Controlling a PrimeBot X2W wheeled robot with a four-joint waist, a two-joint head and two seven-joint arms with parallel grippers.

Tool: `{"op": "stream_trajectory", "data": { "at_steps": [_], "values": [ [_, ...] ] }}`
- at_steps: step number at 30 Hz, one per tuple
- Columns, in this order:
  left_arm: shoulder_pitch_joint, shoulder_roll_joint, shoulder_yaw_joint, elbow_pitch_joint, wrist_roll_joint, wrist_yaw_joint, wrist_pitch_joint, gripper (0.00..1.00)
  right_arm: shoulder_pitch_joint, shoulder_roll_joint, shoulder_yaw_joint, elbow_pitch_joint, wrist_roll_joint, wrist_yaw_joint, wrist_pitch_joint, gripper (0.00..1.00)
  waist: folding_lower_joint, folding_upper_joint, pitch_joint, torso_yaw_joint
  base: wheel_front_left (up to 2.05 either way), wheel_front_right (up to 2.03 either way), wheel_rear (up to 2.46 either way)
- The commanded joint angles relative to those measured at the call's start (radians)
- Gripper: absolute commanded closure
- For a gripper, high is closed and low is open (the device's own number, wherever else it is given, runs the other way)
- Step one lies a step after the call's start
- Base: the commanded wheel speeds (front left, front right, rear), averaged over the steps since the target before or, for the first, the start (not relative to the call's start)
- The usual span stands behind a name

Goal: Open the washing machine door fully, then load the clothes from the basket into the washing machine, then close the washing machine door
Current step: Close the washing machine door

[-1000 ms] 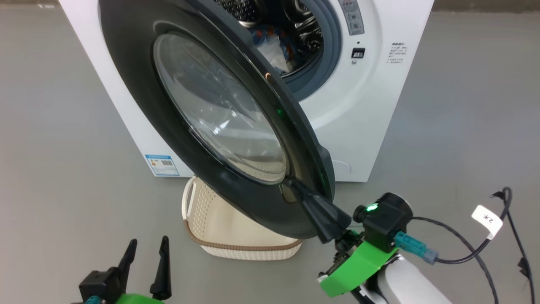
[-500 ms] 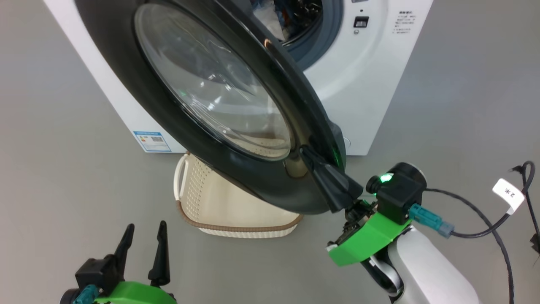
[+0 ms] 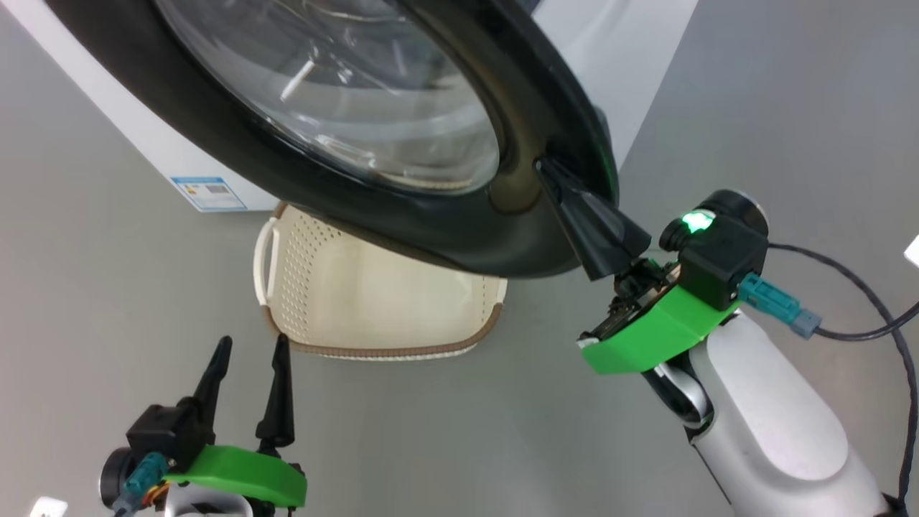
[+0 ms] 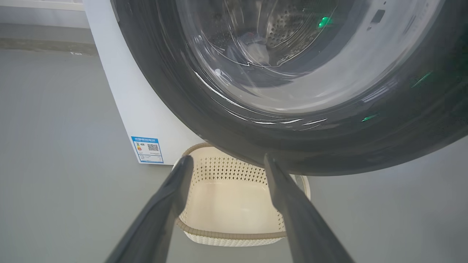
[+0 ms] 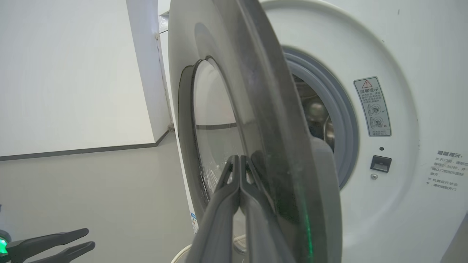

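The washing machine door [image 3: 459, 244] stands partly open, its black rim and glass bowl filling the top of the head view. My right gripper [image 3: 546, 169] is shut, its tips pressed on the door's outer face beside the glass [image 5: 239, 159]. Behind the door [image 5: 278, 109] are the grey gasket [image 5: 340, 120] and the white washing machine [image 5: 402, 109]. The basket [image 3: 373, 352] sits empty on the floor under the door. My left gripper [image 3: 248, 348] hangs open just before it, holding nothing [image 4: 226, 159]. Through the glass, pale clothes [image 4: 252, 45] show dimly in the drum.
Grey floor lies all around. A blue label [image 3: 210, 194] marks the machine's lower left corner. A black cable [image 3: 861, 330] trails from my right wrist on the right. A white wall [image 5: 73, 73] stands beyond the machine.
The head view has shifted, the machine sliding up out of the picture. My right gripper has stayed shut against the door's rim and gone forward with it; more of the basket shows. The left gripper stays open.
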Motion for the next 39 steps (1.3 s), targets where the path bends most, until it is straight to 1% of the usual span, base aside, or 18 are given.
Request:
{"op": "stream_trajectory", "data": {
  "at_steps": [1, 13, 20, 29, 35, 39],
  "values": [
    [-0.026, 0.013, 0.031, -0.03, 0.009, 0.006, -0.006, 0.0, -0.021, 0.004, 0.002, -0.022, 0.003, 0.001, -0.005, 1.0, -0.0001, 0.0, 0.041, -0.016, 0.0, 0.0, 0.0],
    [-0.045, 0.013, 0.051, -0.065, 0.05, 0.001, -0.006, 0.0, -0.16, -0.014, 0.004, -0.003, 0.016, 0.001, -0.005, 1.0, -0.0001, 0.0, 0.138, -0.043, 0.0, 0.0, 0.0],
    [-0.033, 0.013, 0.038, -0.083, 0.054, 0.01, -0.006, 0.0, -0.234, -0.044, -0.005, 0.001, 0.012, 0.001, -0.005, 1.0, -0.0001, 0.0, 0.179, -0.044, 0.0, 0.0, 0.0],
    [-0.02, 0.013, 0.02, -0.116, 0.062, 0.009, -0.006, 0.0, -0.34, -0.097, -0.004, 0.017, -0.008, 0.001, -0.005, 1.0, -0.0001, 0.0, 0.233, -0.013, 0.0, 0.0, 0.0],
    [-0.012, 0.013, -0.001, -0.135, 0.038, 0.021, -0.006, 0.0, -0.432, -0.137, 0.007, 0.045, -0.022, 0.001, -0.005, 1.0, -0.0001, 0.0, 0.267, 0.01, 0.0, 0.0, 0.0],
    [-0.006, 0.013, -0.011, -0.152, 0.026, 0.033, -0.006, 0.0, -0.493, -0.156, -0.007, 0.072, -0.017, 0.001, -0.005, 1.0, -0.0001, 0.0, 0.285, 0.021, 0.0, 0.0, 0.0]
  ]
}}
